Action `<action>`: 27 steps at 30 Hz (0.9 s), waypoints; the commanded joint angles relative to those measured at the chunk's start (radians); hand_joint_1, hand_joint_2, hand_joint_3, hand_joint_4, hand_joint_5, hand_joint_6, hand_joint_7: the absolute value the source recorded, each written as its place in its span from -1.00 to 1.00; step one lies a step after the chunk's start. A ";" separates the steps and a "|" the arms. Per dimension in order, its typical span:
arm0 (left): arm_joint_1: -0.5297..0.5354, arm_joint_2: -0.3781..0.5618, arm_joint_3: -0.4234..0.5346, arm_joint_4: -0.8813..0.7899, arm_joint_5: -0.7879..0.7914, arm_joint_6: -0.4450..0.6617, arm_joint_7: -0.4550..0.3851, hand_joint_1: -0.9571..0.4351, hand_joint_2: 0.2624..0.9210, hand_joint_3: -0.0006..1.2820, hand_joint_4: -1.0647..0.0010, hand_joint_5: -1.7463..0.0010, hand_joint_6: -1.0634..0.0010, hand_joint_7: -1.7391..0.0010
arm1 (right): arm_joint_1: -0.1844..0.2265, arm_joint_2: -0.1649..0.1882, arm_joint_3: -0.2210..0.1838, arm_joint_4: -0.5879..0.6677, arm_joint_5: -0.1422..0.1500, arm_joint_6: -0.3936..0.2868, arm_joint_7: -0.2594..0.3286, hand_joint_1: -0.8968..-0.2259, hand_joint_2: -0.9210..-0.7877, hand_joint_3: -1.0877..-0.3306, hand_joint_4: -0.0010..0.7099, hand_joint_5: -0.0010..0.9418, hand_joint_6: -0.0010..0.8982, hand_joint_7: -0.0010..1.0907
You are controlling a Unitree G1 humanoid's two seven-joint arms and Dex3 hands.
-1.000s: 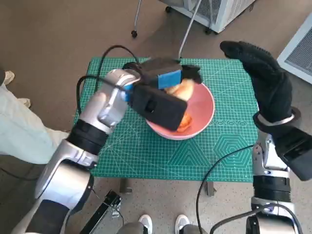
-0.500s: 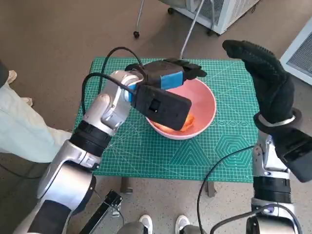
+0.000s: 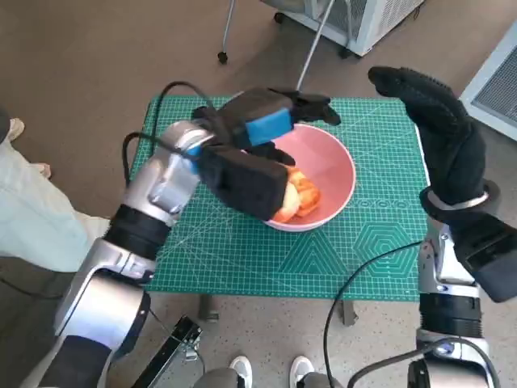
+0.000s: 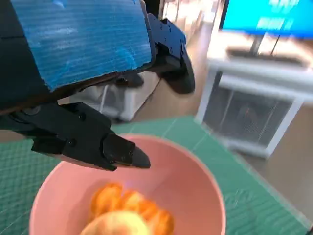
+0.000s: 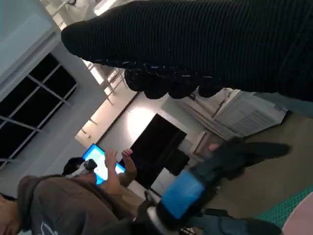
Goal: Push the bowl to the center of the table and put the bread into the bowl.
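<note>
The pink bowl (image 3: 327,174) looks like smooth plastic with a soft sheen along its rim. The bread (image 3: 296,197) in it has a golden, slightly glossy crust. Under them lies a matt green cutting mat (image 3: 363,242) printed with fine pale lines. The left hand (image 3: 271,121) is hard black plastic, with ribbed blue tape (image 4: 83,39) across its back. The right hand (image 3: 440,129) wears a coarse knitted glove. The left forearm (image 3: 166,178) is smooth silvery casing.
</note>
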 commanded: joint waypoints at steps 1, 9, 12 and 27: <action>0.057 0.022 0.082 -0.018 -0.076 -0.058 0.063 -0.13 0.99 -0.74 0.10 -0.03 -0.05 -0.52 | 0.006 0.001 0.001 0.007 0.000 0.011 -0.001 -0.26 -1.00 -0.13 -0.37 -0.96 -1.00 0.07; 0.165 0.001 0.224 -0.059 -0.223 -0.202 0.177 -0.07 0.90 -0.79 0.32 0.31 0.22 -0.11 | -0.011 0.007 -0.003 0.016 0.001 0.007 -0.009 -0.26 -1.00 -0.13 -0.37 -0.96 -1.00 0.08; 0.207 -0.015 0.261 -0.093 -0.258 -0.218 0.216 -0.10 0.96 -0.92 0.21 0.59 0.25 0.27 | -0.021 0.011 -0.004 0.026 -0.006 0.003 -0.019 -0.25 -1.00 -0.13 -0.36 -0.96 -1.00 0.07; 0.456 -0.101 0.343 -0.436 -0.357 -0.093 0.309 -0.08 1.00 -0.89 0.23 0.88 0.59 0.30 | -0.055 0.031 -0.001 0.049 -0.080 -0.005 -0.120 -0.24 -1.00 -0.18 -0.36 -0.96 -1.00 0.03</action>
